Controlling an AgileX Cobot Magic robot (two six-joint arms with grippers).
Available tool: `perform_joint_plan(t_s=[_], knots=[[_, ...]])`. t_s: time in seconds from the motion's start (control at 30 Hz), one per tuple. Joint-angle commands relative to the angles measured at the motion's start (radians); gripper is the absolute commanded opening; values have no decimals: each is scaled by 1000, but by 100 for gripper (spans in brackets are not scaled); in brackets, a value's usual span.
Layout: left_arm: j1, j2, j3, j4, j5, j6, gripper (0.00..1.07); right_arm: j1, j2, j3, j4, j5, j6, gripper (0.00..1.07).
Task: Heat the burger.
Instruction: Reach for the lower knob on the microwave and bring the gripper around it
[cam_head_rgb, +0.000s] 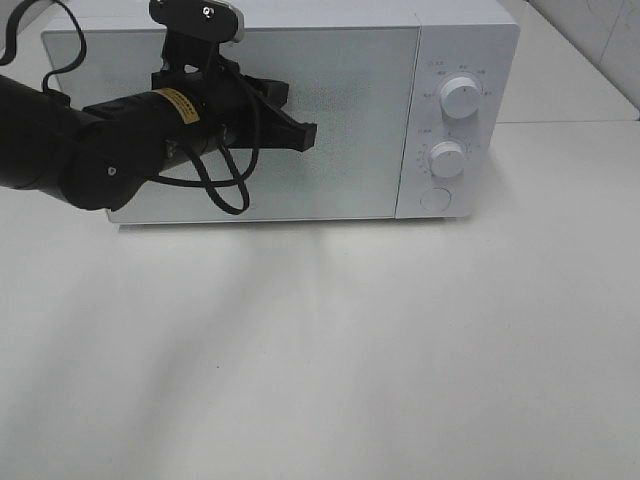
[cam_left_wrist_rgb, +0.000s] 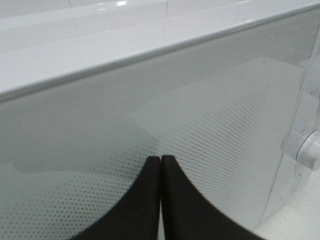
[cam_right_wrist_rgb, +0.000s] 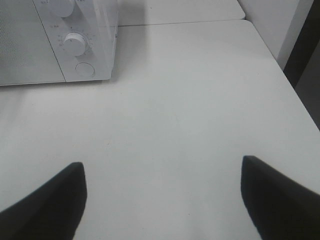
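High view. White microwave (cam_head_rgb: 300, 110) at the back of a white table (cam_head_rgb: 350, 340), door (cam_head_rgb: 330, 170) closed. Control panel on its right side: upper knob (cam_head_rgb: 459, 97), lower knob (cam_head_rgb: 447, 159), round button (cam_head_rgb: 435, 199) below them. Left arm reaches in from the left, in front of the door's upper half. Left gripper (cam_head_rgb: 305, 132) points right, tip roughly at the door's middle. Jaws look pressed together, nothing between them. Black cable (cam_head_rgb: 225, 185) loops down from the arm across the door. Cannot tell whether the tip touches the glass.

Left wrist view. Left gripper (cam_left_wrist_rgb: 161, 162): both black fingers meet along a thin seam, nothing pinched. Dotted door glass (cam_left_wrist_rgb: 100, 130) directly ahead and very near. A knob (cam_left_wrist_rgb: 307, 150) shows at the edge, past the door's frame.

Right wrist view. Right gripper (cam_right_wrist_rgb: 162, 164): jaws spread wide, bare table (cam_right_wrist_rgb: 190, 100) between them, holding nothing. It sits well apart from the microwave (cam_right_wrist_rgb: 95, 40), off the panel-side corner. Lower knob (cam_right_wrist_rgb: 74, 44) and button (cam_right_wrist_rgb: 84, 69) in sight.

Burger: not seen in any view; cannot tell where it is. The door glass shows nothing of the inside.
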Motion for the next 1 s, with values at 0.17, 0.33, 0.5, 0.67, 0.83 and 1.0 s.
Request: perform_joint_plan(t_s=[0.17, 0.33, 0.5, 0.67, 0.83, 1.0], knots=[[-13, -69, -20, -65, 143, -5, 1, -5, -30, 1, -3, -5, 5, 75], [-33, -159, -20, -67, 299, -5, 1, -5, -30, 1, -3, -5, 5, 75], [-43, -220, -20, -67, 420, -5, 3, -5, -30, 1, -3, -5, 5, 75], [-55, -277, -20, -68, 555, -5, 6, -5, -30, 1, -3, -5, 5, 75], [-64, -340, -20, -68, 773, -5, 17, -5, -30, 1, -3, -5, 5, 75], [-64, -380, -20, -71, 976, -70, 80, -5, -30, 1, -3, -5, 5, 75]])
